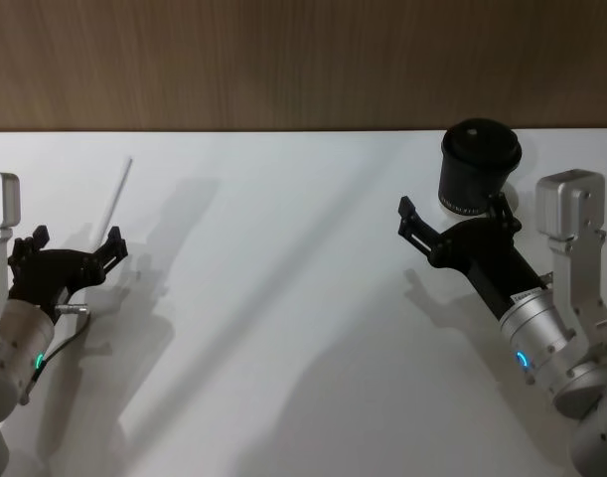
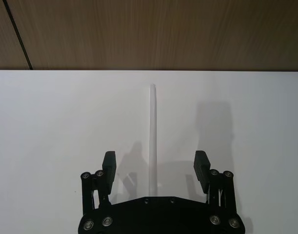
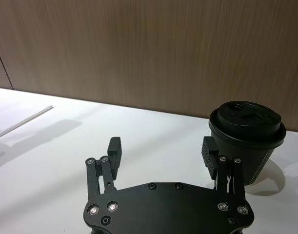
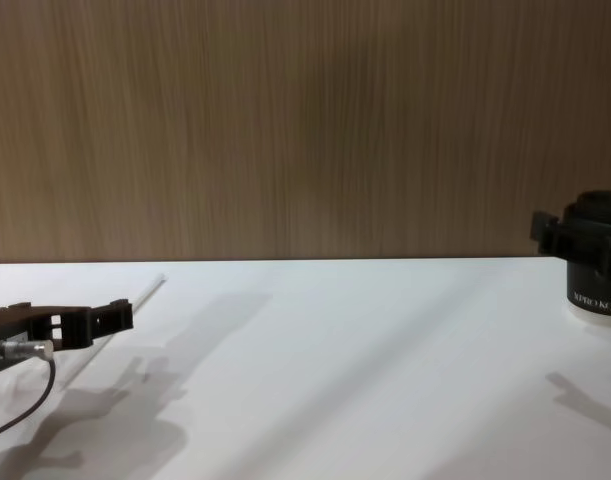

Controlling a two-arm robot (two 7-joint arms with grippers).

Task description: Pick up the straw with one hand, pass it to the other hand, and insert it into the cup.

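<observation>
One straw, one cup — left gripper, right gripper

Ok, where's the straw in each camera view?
Head view: straw at far left, beyond the left end effector.
Left wrist view: between its open fingers.
Right wrist view: far off, opposite the cup.
Chest view: lower left.
Shared landmark: the wooden wall its tip points toward.

Black screw-studded left tool; silver wrists
</observation>
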